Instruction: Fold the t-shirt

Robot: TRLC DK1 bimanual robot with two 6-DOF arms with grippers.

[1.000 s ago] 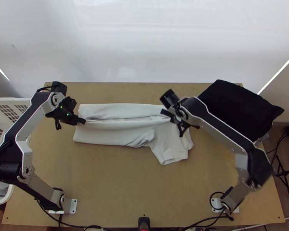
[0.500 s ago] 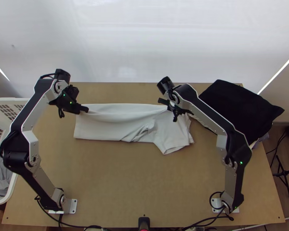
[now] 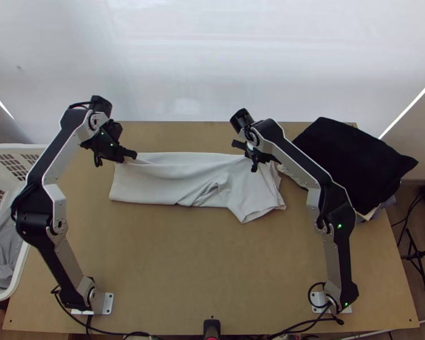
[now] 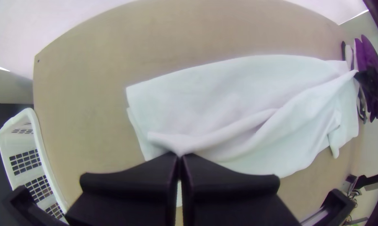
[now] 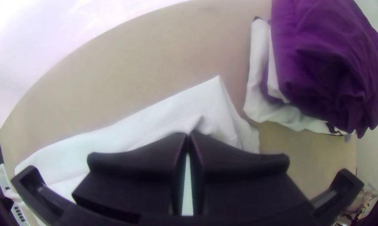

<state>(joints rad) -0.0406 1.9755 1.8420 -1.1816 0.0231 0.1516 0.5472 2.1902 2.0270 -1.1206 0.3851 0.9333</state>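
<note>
Near the front of the worktop (image 3: 212, 272), my left arm (image 3: 73, 272) stands at eight o'clock and my right arm (image 3: 337, 255) stands at four. A white basket (image 3: 18, 266) sits by the side at nine o'clock, with grey cloth (image 3: 0, 255) inside. Past the middle, from ten o'clock round to two, lies the white t-shirt (image 3: 156, 184). It is folded into a long strip, with little wrinkles, and a sleeve (image 3: 255, 207) pokes out toward six at its right end. My right hand (image 3: 254, 169), at one o'clock, pinches the shirt near that end. My left hand (image 3: 134, 154), between ten and eleven, is squeezed tight on a bit of the shirt's left end. Over at two o'clock is a big dark cloth (image 3: 354, 158), with some white cloth (image 5: 256, 100) under it. Farthest off, at twelve, is a white wall (image 3: 212, 62).
</note>
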